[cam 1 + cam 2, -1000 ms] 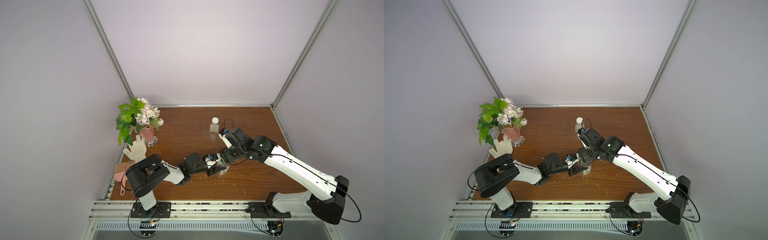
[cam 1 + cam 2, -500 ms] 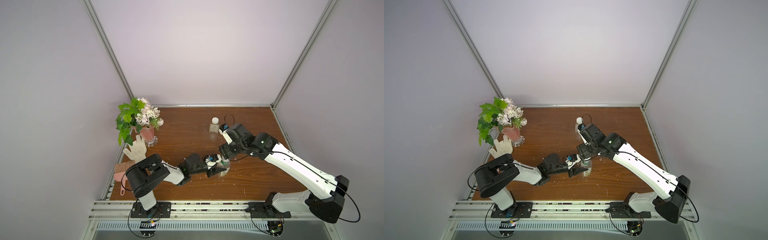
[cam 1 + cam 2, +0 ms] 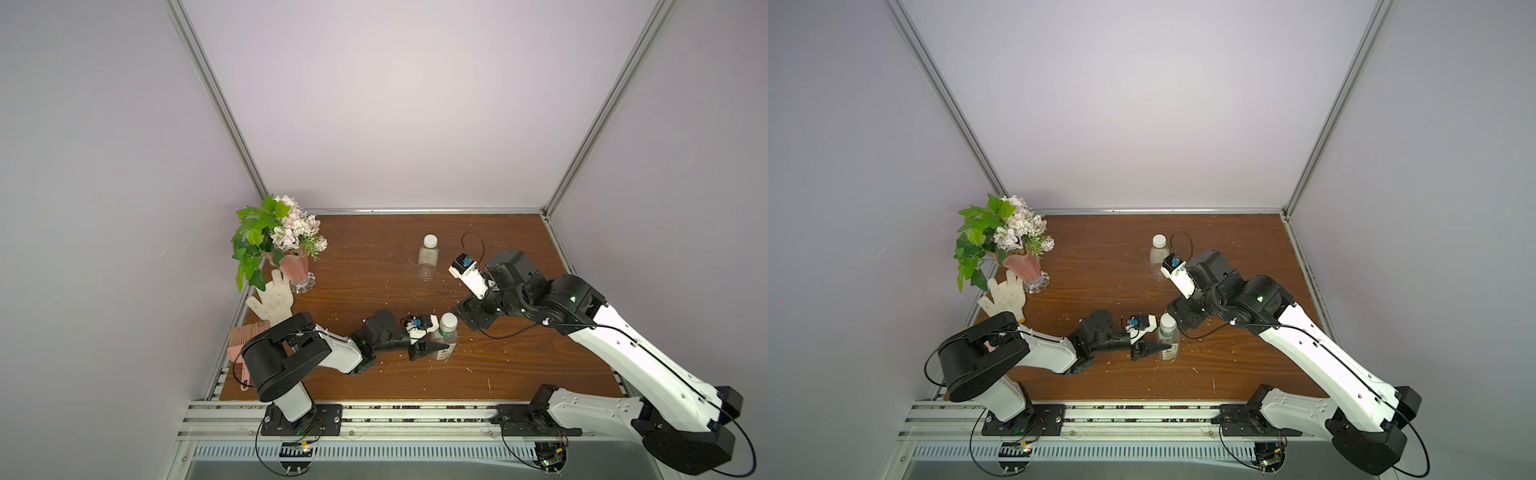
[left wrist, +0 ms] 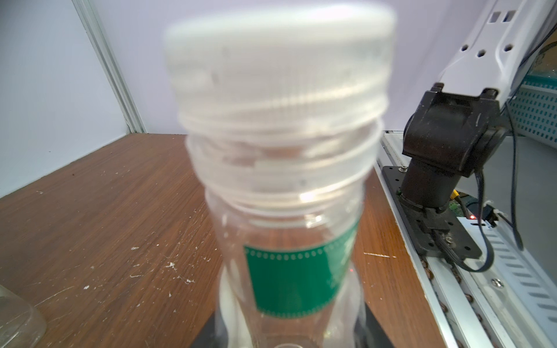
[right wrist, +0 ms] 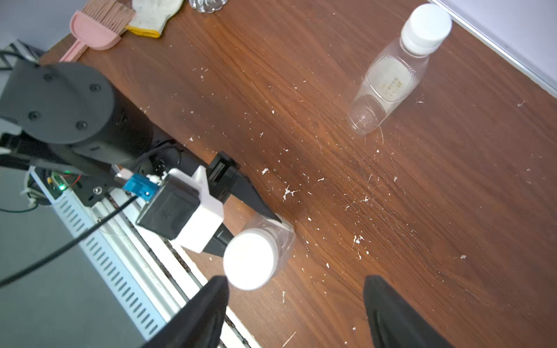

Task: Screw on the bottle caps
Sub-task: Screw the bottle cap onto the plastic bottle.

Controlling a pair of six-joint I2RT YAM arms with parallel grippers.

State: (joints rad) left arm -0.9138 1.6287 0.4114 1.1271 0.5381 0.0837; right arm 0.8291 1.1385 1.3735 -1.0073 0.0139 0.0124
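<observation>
Front of the wooden table (image 3: pixel 365 266): left gripper (image 3: pixel 441 345) clamped on the green-labelled bottle (image 3: pixel 445 348), upright. Its white cap (image 3: pixel 449 321) sits on the neck, threads visible below. Right gripper (image 5: pixel 295 286) just beside that cap, jaws spread wide, empty. Further back, the plain bottle (image 3: pixel 428 259) stands upright, capped.

table (image 3: pixel 374 266): brown wood | standing: labelled bottle (image 3: pixel 449 337), plain bottle (image 3: pixel 428 259), vase (image 3: pixel 296 270) | lying: glove (image 3: pixel 272 301), brush (image 3: pixel 243 338), perhaps shavings (image 5: pixel 289 192)

The green-labelled bottle (image 3: pixel 444 348) stood upright toward the desk's front edge, a white cap (image 3: pixel 449 321) on its neck above bare threads, while the plain bottle (image 3: pixel 428 264) stood upright toward the far edge, wearing a second white cap (image 3: pixel 430 240).
</observation>
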